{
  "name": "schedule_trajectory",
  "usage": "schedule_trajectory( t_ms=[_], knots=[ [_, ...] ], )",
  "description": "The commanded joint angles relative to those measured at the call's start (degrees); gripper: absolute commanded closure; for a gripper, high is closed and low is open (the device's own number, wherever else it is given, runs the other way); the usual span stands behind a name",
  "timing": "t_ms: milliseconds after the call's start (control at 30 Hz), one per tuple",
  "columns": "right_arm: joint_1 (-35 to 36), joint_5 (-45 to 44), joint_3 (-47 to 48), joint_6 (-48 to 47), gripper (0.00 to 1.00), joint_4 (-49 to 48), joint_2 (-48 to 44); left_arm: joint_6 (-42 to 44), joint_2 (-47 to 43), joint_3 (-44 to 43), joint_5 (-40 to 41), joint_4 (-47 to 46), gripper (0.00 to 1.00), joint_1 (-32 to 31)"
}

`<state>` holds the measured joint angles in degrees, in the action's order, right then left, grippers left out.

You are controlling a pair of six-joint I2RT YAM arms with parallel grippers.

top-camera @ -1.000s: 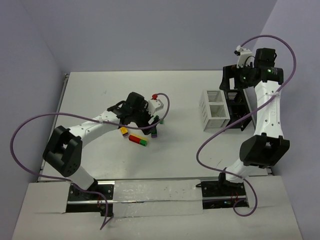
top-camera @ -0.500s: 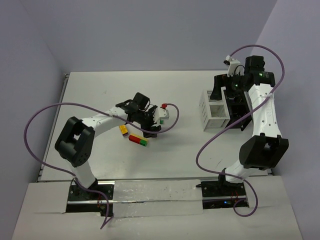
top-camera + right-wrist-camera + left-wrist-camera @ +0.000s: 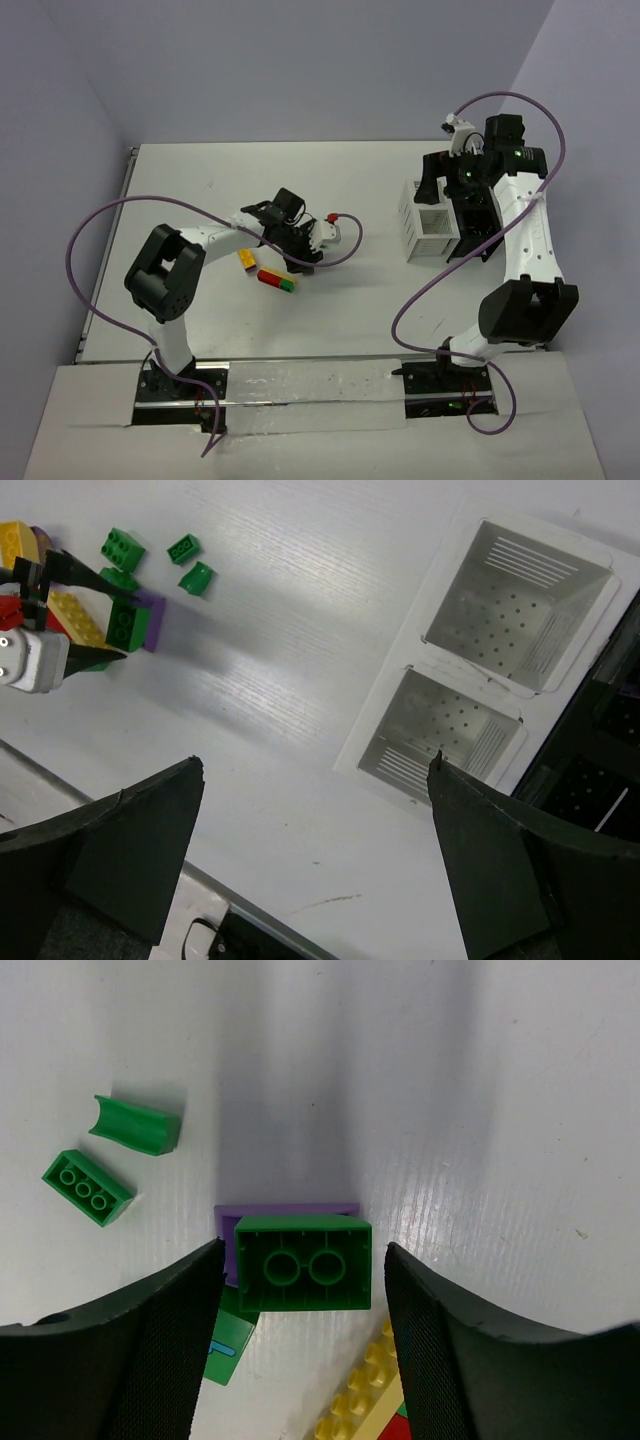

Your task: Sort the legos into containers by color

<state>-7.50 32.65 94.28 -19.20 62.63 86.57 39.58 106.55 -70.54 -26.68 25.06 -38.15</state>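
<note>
The left gripper (image 3: 302, 1253) is low over the pile of bricks on the table (image 3: 190, 180). Its jaws are partly open and stand on either side of a green brick (image 3: 303, 1268). That brick is tipped so its hollow underside faces the wrist camera. A thin gap shows on each side of it, so the fingers (image 3: 150, 1345) do not press on it. It lies against a purple brick (image 3: 290, 1210) just behind it.

Left of this pair, a small green brick with three tubes in its hollow underside and a curved green piece (image 3: 137, 1125) lie apart on the table. A yellow brick (image 3: 362, 1400) lies right under the gripper. From above, another yellow brick (image 3: 246, 259) and a red brick (image 3: 270, 277) with a green end lie just on the near side of the gripper.

Well to the right, the right gripper (image 3: 315, 763) hangs in the air with its jaws spread wide, holding and touching nothing. Below it is the white slatted box (image 3: 415, 665), and both of its compartments show only bare, dotted floors. The black tray (image 3: 600, 780) touches the box on its right side, and its inside is too dark to make out.
</note>
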Motion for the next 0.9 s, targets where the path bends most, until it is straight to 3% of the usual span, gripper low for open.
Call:
schedule_trajectory(
  t_ms=[0,100,233,433,567,667,767,867],
  knots=[
    [1.31,0.65,-0.92,1.36,0.0,-1.16,-2.89,1.02,-0.12,-2.07,0.65,-0.88,0.37,0.01],
    [2.13,0.49,-1.89,2.89,0.0,-2.43,-3.45,1.27,-0.92,-1.63,1.08,-1.14,0.49,0.01],
    [3.03,1.15,-5.28,5.37,0.0,-5.47,-4.55,0.9,-2.16,-1.2,1.2,-1.63,0.56,-0.06],
    [3.54,8.27,-11.41,11.73,0.0,-12.09,-7.44,-5.06,-6.98,-3.19,-1.09,-1.59,0.76,0.74],
    [3.54,17.35,-13.67,14.47,0.0,-13.96,-6.52,-17.22,-14.34,-4.32,-9.41,-5.36,0.85,3.41],
    [3.54,22.9,-16.04,19.08,0.0,-18.06,-6.94,-27.93,-18.04,-5.2,-11.71,-9.16,1.0,5.52],
    [3.98,21.4,-18.99,24.99,0.0,-27.39,-10.23,-40.91,-19.66,-6.32,-13.16,-11.67,1.0,7.76],
    [6.8,13.83,-20.48,26.42,0.0,-34.47,-15.05,-52.55,-20.52,-6.95,-15.85,-15.17,1.0,11.31]
  ],
)
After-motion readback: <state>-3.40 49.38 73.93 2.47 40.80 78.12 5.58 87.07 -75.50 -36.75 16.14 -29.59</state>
